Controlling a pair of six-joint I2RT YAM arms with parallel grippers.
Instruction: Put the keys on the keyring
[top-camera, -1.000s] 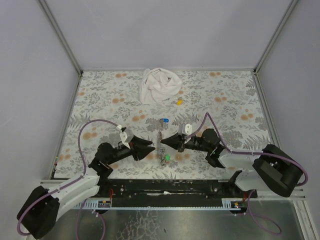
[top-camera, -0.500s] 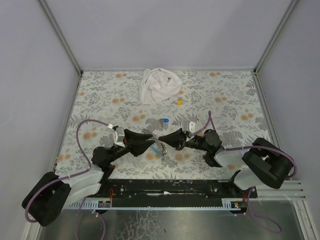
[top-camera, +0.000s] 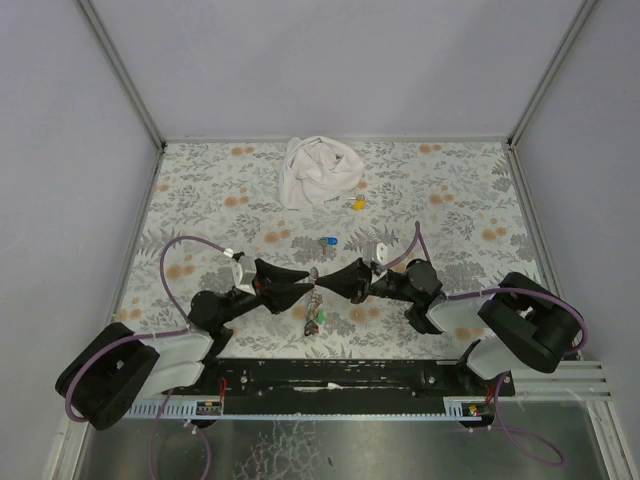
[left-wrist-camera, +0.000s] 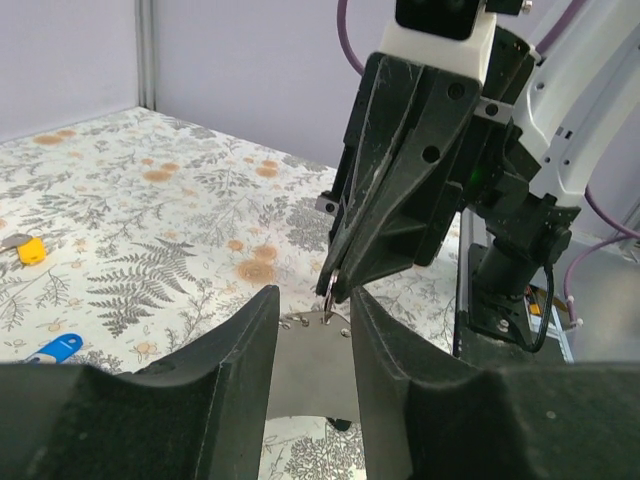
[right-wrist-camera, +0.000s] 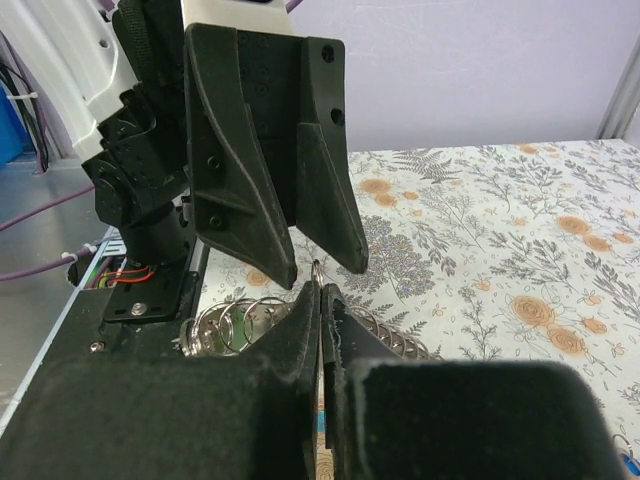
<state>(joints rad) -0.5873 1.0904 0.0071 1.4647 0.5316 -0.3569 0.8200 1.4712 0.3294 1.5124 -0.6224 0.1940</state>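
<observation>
Right now your keyring (top-camera: 314, 282) hangs in the air between the two grippers, over the near middle of the table (top-camera: 450, 200). Your right gripper (right-wrist-camera: 320, 292) has its fingers pinched tight on the thin metal ring (right-wrist-camera: 316, 268), which stands up just past the tips. Your left gripper (left-wrist-camera: 313, 300) has its fingers part way apart, holding nothing. Under the meeting point a small bundle dangles, and you can pick out a green key (top-camera: 320, 318) in it. From the right wrist you also see a bunch of silver rings (right-wrist-camera: 235, 325) low beside the fingers. A blue key (top-camera: 327, 242) lies on the table just beyond the grippers, apart from them. A small yellow piece (top-camera: 357, 203) lies farther back, near a crumpled white cloth (top-camera: 318, 170) at the far edge. The table has a grey leaf print with orange flowers; plain pale walls (top-camera: 330, 60) and metal corner posts (top-camera: 125, 78) close it in. You cannot tell whether the green key is threaded on the ring or only hangs with the bundle, and the bundle is too small to count its keys
</observation>
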